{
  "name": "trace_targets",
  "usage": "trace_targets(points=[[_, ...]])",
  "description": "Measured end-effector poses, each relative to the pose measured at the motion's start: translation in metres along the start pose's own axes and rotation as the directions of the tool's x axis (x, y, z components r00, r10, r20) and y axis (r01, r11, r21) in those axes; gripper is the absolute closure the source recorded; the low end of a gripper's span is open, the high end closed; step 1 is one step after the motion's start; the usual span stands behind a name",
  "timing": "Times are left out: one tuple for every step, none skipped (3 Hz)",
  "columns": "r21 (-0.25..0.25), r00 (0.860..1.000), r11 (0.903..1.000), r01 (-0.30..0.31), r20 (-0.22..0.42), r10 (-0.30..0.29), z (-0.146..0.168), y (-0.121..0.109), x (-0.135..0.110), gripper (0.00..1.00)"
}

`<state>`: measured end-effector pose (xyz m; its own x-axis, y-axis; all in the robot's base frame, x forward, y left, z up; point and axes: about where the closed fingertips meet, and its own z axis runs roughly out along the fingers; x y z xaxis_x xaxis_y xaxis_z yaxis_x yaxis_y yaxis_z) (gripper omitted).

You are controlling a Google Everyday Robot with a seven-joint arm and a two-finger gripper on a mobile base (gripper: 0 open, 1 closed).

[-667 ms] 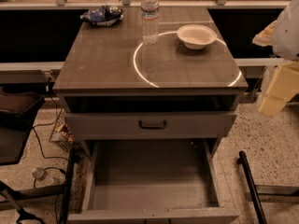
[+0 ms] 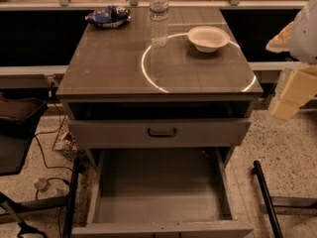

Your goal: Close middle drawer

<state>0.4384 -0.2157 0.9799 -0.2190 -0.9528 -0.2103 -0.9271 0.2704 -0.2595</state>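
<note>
- Left rear of the worktop [image 2: 104, 68]: a crinkled dark-blue snack bag [image 2: 108, 15].
- Centre rear: a clear plastic water bottle [image 2: 159, 19] stands upright on the smooth grey-brown surface.
- Centre, below: the upper drawer [image 2: 198, 133] sits slightly out. Beneath it, the middle drawer [image 2: 161, 197] is pulled far out, its long box showing only a flat floor.
- Right rear: a shallow, round white bowl [image 2: 208, 37].
- Right edge: the cream, blocky claw [image 2: 292, 93] hangs beside the cabinet, apart from both drawers; cannot tell whether it is open or closed.
</note>
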Motion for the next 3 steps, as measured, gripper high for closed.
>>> trace_targets(points=[[0.009,1.0,1.0,0.001,0.002,-0.001,-0.0021,-0.0005,-0.0011,0.38],[0.018,1.0,0.9998,0.002,0.005,-0.002,-0.0043,-0.0009,-0.0023,0.62],[0.026,1.0,0.9997,0.003,0.007,-0.003,-0.0064,-0.0013,-0.0034,0.85]])
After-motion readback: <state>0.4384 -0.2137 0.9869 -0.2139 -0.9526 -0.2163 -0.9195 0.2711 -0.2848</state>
